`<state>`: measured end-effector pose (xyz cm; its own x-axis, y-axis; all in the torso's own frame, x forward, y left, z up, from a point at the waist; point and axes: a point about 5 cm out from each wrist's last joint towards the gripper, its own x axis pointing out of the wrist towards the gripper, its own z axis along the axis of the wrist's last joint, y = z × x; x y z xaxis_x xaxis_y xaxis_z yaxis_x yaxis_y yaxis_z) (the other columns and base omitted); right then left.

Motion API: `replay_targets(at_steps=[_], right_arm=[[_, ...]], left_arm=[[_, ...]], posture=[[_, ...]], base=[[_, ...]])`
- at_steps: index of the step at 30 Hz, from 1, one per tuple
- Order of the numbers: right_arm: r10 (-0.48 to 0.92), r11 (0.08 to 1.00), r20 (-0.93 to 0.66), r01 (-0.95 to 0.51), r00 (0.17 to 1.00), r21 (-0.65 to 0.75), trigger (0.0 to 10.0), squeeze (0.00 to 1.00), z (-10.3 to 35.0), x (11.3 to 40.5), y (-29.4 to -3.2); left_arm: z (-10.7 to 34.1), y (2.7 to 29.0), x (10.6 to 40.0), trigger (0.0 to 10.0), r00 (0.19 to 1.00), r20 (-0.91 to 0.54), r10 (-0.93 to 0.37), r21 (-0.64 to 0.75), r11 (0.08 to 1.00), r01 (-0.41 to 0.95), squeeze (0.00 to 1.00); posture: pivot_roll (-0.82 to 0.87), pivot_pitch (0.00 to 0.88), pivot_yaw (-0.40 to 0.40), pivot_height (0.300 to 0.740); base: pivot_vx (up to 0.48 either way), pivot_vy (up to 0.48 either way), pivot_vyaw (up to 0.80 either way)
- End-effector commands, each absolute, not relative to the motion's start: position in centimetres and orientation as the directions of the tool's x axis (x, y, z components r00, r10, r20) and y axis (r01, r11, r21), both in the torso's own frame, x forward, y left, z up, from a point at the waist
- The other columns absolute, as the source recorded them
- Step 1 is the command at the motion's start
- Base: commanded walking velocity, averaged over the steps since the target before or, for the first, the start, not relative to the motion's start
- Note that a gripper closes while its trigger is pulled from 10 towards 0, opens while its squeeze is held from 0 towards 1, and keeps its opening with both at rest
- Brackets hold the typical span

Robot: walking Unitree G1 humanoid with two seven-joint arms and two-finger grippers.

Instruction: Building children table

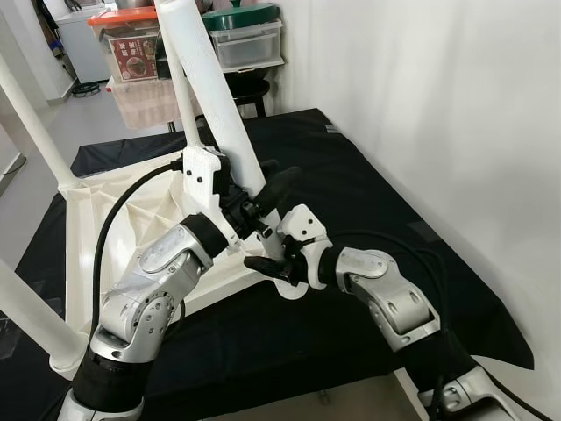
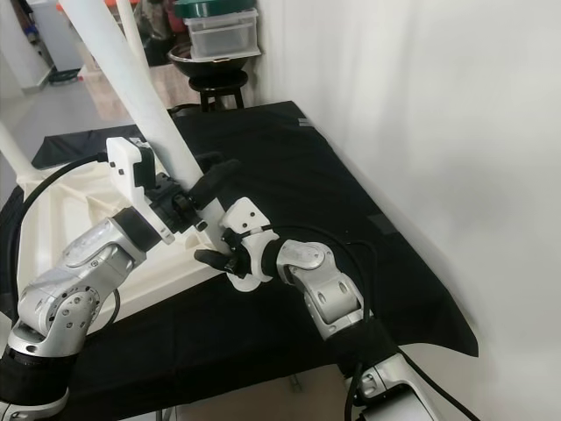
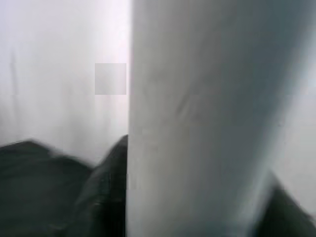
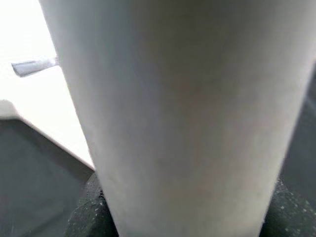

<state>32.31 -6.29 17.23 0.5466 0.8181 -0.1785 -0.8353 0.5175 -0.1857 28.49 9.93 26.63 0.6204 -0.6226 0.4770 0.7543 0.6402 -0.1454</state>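
Observation:
A white children's table [image 1: 105, 215] lies upside down on a black cloth [image 1: 368, 184], its legs pointing up. At the near right corner I hold up a loose thick white leg [image 1: 215, 96], tilted slightly. My left gripper [image 1: 260, 198] straddles this leg, one black finger [image 1: 280, 184] on its right side, and is shut on it. Just below, at the foot of the same leg, my right gripper [image 1: 273, 267] holds it from the right. The leg [image 3: 197, 128] sits very close in the left wrist view, and the leg [image 4: 182, 118] is just as near in the right wrist view.
Other legs rise at the far left [image 1: 31, 123], the near left [image 1: 26, 316] and behind the held one [image 1: 180, 88]. Plastic storage boxes [image 1: 140, 53] and a black stool [image 2: 215, 83] stand beyond the cloth. A white wall [image 1: 438, 105] runs along the right.

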Motion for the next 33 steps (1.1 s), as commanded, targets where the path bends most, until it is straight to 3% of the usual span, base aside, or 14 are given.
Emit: replay_targets(at_steps=[1, 5, 7, 12, 15, 27, 32, 33], right_arm=[[0.796, 0.553, -0.185, -0.817, 0.576, -0.165, 0.0, 0.0, 17.1, 32.8, -6.5], [0.779, 0.582, -0.171, -0.797, 0.603, -0.161, 0.0, 0.0, 17.1, 33.1, -6.8], [0.757, 0.618, -0.15, -0.772, 0.635, -0.147, 0.0, 0.0, 17.1, 33.5, -7.3], [0.735, 0.652, -0.128, -0.746, 0.666, -0.134, 0.0, 0.0, 17.2, 33.9, -7.7], [0.696, 0.705, -0.087, -0.701, 0.713, -0.11, 0.0, 0.0, 17.5, 34.5, -8.3], [0.586, 0.81, 0.004, -0.586, 0.81, -0.032, 0.0, 0.0, 18.5, 35.9, -9.9], [0.526, 0.851, 0.021, -0.525, 0.85, -0.024, 0.0, 0.0, 18.6, 36.5, -10.7], [0.513, 0.859, 0.028, -0.512, 0.858, -0.016, 0.0, 0.0, 18.7, 36.6, -10.9]], left_arm=[[27.4, 10.0, 28.1, 10.0, 0.584, 0.531, -0.614, -0.156, 0.606, 0.78, 1.0], [27.6, 11.7, 28.5, 10.0, 0.631, 0.569, -0.528, -0.241, 0.627, 0.741, 1.0], [27.5, 13.8, 28.9, 10.0, 0.68, 0.584, -0.444, -0.293, 0.666, 0.686, 1.0], [27.4, 15.5, 29.0, 10.0, 0.712, 0.587, -0.385, -0.317, 0.7, 0.64, 1.0], [27.5, 18.5, 28.8, 10.0, 0.753, 0.6, -0.27, -0.36, 0.749, 0.556, 1.0], [27.8, 23.5, 28.3, 10.0, 0.782, 0.622, -0.032, -0.492, 0.761, 0.423, 1.0], [26.7, 25.3, 28.0, 10.0, 0.807, 0.585, 0.079, -0.612, 0.697, 0.375, 1.0], [26.2, 25.3, 27.9, 10.0, 0.817, 0.571, 0.072, -0.608, 0.706, 0.363, 0.84]], posture=[[-0.08, 0.0, 0.045, 0.74], [-0.08, 0.0, 0.045, 0.74], [-0.08, 0.0, 0.046, 0.74], [-0.08, 0.0, 0.046, 0.74], [-0.08, 0.0, 0.046, 0.74], [-0.08, 0.0, 0.041, 0.74], [-0.08, 0.0, 0.04, 0.74], [-0.08, 0.0, 0.042, 0.74]], base=[[0.0, 0.0, 0.0], [0.0, 0.0, 0.0], [0.0, 0.0, 0.0], [0.0, 0.0, 0.0], [0.0, 0.0, 0.0], [0.0, 0.0, 0.0], [0.0, 0.0, 0.0], [0.0, 0.0, 0.0]])
